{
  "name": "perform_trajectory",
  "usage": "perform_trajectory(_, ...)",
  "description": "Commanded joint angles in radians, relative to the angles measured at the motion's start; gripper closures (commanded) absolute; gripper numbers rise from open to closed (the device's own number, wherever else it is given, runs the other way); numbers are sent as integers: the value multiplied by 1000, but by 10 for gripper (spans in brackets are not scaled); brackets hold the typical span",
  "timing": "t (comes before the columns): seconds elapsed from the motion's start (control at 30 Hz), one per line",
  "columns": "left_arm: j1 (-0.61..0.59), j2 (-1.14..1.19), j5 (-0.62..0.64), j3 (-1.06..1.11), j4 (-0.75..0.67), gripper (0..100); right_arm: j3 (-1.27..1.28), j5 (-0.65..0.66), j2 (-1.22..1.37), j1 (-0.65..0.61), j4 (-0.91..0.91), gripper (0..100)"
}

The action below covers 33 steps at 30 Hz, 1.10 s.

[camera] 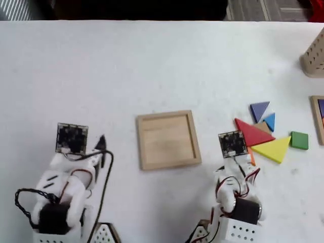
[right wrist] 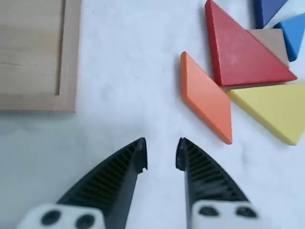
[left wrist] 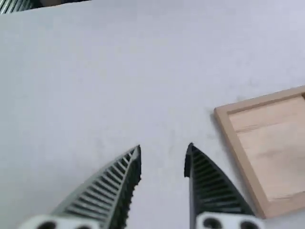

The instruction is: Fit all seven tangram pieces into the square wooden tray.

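Right gripper [right wrist: 161, 149] hung empty, jaws only narrowly parted, just short of the orange parallelogram [right wrist: 206, 98] lying flat near the unfilled wooden tray [right wrist: 71, 57], and the smart play was to widen, square up across its short width, then clamp low.

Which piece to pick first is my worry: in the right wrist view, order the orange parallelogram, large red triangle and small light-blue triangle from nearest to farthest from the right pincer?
1. Orange parallelogram, just ahead of the right pincer.
2. Large red triangle, behind the orange piece.
3. Small light-blue triangle, beyond the red one.
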Motion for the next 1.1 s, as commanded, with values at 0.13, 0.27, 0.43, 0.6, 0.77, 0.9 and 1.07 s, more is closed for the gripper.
perform_trajectory(0.13,77,490,114,-204,-123,838,-6,11,-8,64,-31,845)
perform_trajectory(0.27,77,739,190,-258,-199,838,-8,11,-8,101,-39,847)
perform_trajectory(0.43,71,911,193,-196,-315,811,-11,5,-4,163,-122,844)
perform_trajectory(0.6,76,941,193,-149,-356,693,-71,5,1,163,-148,843)
perform_trajectory(0.77,77,935,193,-150,-341,683,-279,3,183,165,-136,843)
perform_trajectory(0.9,77,935,193,-150,-344,681,-456,-38,507,165,-134,843)
perform_trajectory(1.07,77,935,196,-150,-347,680,-514,-51,825,160,-245,833)
